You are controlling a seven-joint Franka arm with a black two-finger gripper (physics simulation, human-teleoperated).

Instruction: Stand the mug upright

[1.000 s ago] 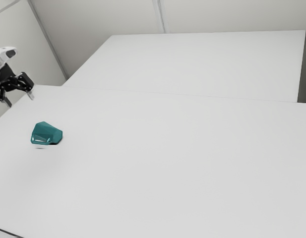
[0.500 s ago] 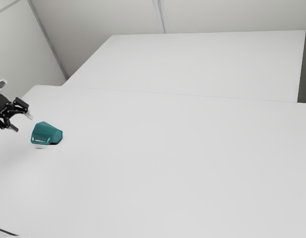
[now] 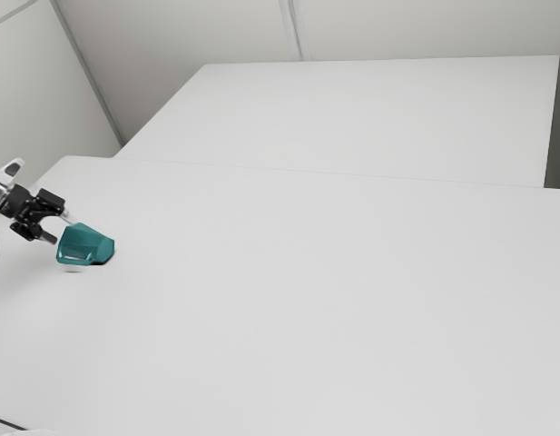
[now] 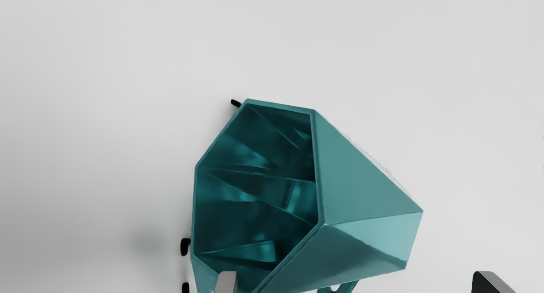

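A teal mug (image 3: 85, 245) lies tipped on its side on a white bench (image 3: 307, 318), just ahead of the tool (image 3: 61, 229), whose jaws stand wide with nothing gripped. The approach looks nearly complete; grasping the mug, turning its mouth (image 4: 255, 178) upward and releasing it remain

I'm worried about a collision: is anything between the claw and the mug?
Nothing visible stands between the open claw and the mug, which lies on its side on the table.
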